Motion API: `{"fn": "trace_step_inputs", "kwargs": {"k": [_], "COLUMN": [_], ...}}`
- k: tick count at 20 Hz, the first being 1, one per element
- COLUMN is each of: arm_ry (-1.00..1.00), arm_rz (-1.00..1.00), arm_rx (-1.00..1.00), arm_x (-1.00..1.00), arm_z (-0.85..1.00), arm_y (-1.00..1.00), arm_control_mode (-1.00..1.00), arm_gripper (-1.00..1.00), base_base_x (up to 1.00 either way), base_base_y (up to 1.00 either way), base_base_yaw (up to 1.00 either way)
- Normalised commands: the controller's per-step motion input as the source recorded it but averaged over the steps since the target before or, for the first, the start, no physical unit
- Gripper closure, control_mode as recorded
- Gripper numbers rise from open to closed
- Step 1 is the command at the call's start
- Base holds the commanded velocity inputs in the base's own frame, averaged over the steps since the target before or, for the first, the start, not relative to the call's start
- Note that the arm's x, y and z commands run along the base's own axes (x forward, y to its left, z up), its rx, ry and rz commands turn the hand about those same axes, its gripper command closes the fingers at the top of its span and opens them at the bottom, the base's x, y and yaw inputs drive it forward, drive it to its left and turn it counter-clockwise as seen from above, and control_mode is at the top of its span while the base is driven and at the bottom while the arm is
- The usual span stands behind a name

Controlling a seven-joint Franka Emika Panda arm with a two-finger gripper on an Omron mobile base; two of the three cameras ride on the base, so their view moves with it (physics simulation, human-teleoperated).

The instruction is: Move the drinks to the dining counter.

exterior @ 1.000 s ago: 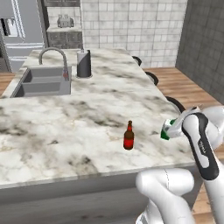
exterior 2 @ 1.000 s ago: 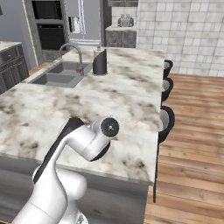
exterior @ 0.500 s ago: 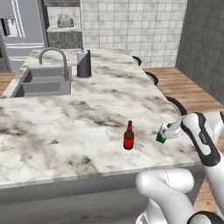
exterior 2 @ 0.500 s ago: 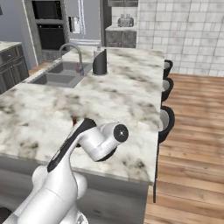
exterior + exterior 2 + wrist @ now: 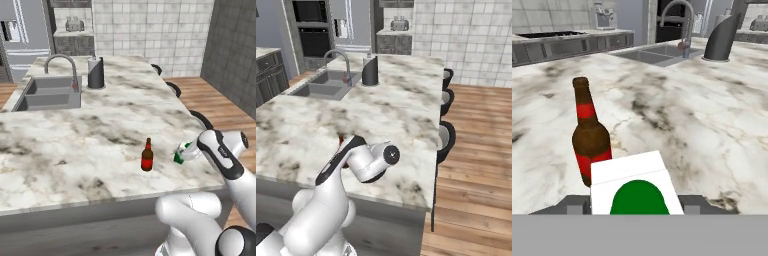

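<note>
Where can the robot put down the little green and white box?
Bare marble lies between the small red-brown beer bottle and the inset grey sink. Crowded: right beside that bottle, where the gripper holds the green-and-white carton, and by the grey cylindrical canister.

- big island, the dining counter (image 5: 75,140), white-grey veined marble top
- grey sink (image 5: 47,94) sunk into it, curved faucet (image 5: 62,67) at the basin's edge
- dark grey canister (image 5: 95,73) standing upright just beside the faucet
- small red-brown beer bottle (image 5: 147,156) upright near the front edge
</note>
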Motion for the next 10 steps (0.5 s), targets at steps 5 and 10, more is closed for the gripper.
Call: {"fn": "trace_step_inputs", "kwargs": {"k": [5, 10], "arm_ry": [0.0, 0.0], "arm_rz": [-0.01, -0.01], "arm_rx": [-0.01, 0.0], "arm_x": [0.27, 0.3], "arm_z": [-0.36, -0.3], "arm_y": [0.08, 0.0], "arm_control_mode": [-1.0, -1.0], "arm_gripper": [1.0, 1.0], "base_base_x": [0.0, 0.0], "base_base_y": [0.0, 0.0], "base_base_yaw": [0.0, 0.0]}}
